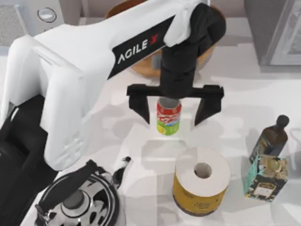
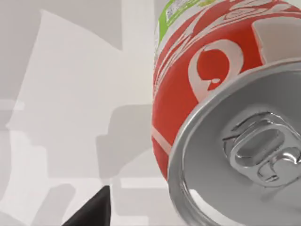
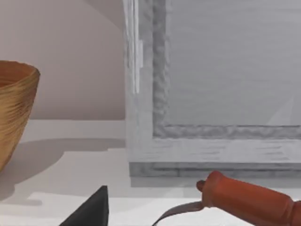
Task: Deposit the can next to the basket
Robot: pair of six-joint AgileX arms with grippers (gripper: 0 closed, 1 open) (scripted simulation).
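1. Your left wrist camera looks at the can [image 2: 197,80] very close, with its silver top and pull tab facing you.
2. Red wrap with white script, green band at its far end.
3. Pale surface [image 2: 70,103] beneath carries grey shadows.

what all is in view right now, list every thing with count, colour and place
small soda can: one, red top, green lower band, silver lid; upright mid-table, between the left jaws
round woven wicker basket: one, tan-brown; back of table, behind the can, partly under the arm
paper roll: one, white with yellow wrap; front, nearer than the can
dark glass bottle: one, dark brown; right side
patterned box: one, teal and yellow; front of the bottle
metal kettle: one, silver, black handle; front left
tool with red-brown handle: one; near the right wrist
left gripper: one, black, open around the can
right gripper: one dark finger
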